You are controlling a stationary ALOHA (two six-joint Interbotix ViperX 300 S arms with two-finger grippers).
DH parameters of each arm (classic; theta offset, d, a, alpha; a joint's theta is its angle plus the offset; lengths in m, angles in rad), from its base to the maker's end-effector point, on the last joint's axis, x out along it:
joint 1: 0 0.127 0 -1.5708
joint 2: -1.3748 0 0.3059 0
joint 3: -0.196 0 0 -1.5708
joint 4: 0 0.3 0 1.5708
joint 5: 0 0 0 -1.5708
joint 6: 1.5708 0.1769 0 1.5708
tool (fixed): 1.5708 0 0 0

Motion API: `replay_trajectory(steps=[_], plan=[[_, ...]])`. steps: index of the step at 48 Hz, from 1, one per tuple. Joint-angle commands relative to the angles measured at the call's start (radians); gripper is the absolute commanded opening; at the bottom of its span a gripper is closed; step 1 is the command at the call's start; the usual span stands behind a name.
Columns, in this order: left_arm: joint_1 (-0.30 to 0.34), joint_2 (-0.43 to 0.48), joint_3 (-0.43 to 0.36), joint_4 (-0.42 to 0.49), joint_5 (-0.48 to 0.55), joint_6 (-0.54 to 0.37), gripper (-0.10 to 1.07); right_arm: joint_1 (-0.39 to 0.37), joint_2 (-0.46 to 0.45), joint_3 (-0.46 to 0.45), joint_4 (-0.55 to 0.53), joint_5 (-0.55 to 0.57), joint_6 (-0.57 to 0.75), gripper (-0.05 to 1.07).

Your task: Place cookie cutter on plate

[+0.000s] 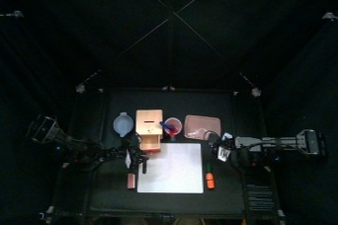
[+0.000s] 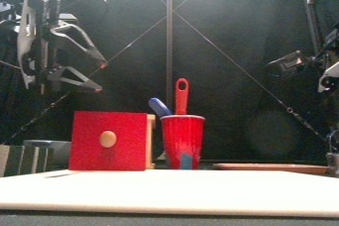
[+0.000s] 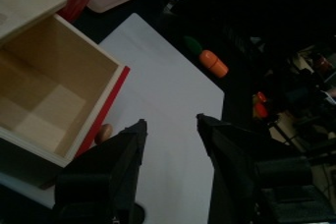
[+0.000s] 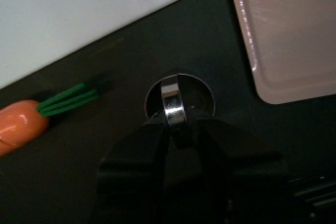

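Observation:
The cookie cutter (image 4: 171, 104), a small round metal ring, is held above the black table between the white mat (image 4: 79, 12) and the pale pink plate (image 4: 296, 41). My right gripper (image 4: 172, 122) is holding it up, with its jaws pinched on the near wall of the ring. From above, this gripper (image 1: 224, 150) sits just in front of the plate (image 1: 203, 125). My left gripper (image 3: 171, 135) hangs open and empty over the mat, beside the open wooden box (image 3: 46, 81).
A toy carrot (image 4: 24, 128) lies on the table next to the mat. A red cup (image 2: 181, 141) holding utensils stands between the red-sided box (image 2: 109, 141) and the plate. A grey-blue object (image 1: 123, 123) sits left of the box.

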Motion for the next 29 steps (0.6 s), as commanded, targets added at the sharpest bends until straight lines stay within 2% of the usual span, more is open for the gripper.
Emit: replay_trajectory(steps=[1, 8, 12, 20, 29], plan=[[0.005, 0.0, -0.012, 0.002, -0.003, 0.003, 0.83, -0.012, -0.011, -0.048, -0.009, -0.006, -0.003, 0.52], [0.011, 0.0, -0.012, 0.002, -0.003, 0.003, 0.83, -0.044, -0.012, -0.117, -0.074, -0.044, -0.003, 0.52], [0.014, 0.0, -0.011, 0.002, -0.003, 0.003, 0.83, -0.086, -0.003, -0.144, -0.126, -0.109, -0.002, 0.52], [0.015, 0.0, -0.011, 0.002, -0.003, 0.003, 0.83, -0.236, 0.032, -0.147, -0.158, -0.282, -0.002, 0.52], [0.017, -0.002, -0.011, 0.003, -0.003, 0.005, 0.83, -0.36, 0.069, -0.117, -0.153, -0.316, -0.003, 0.53]])
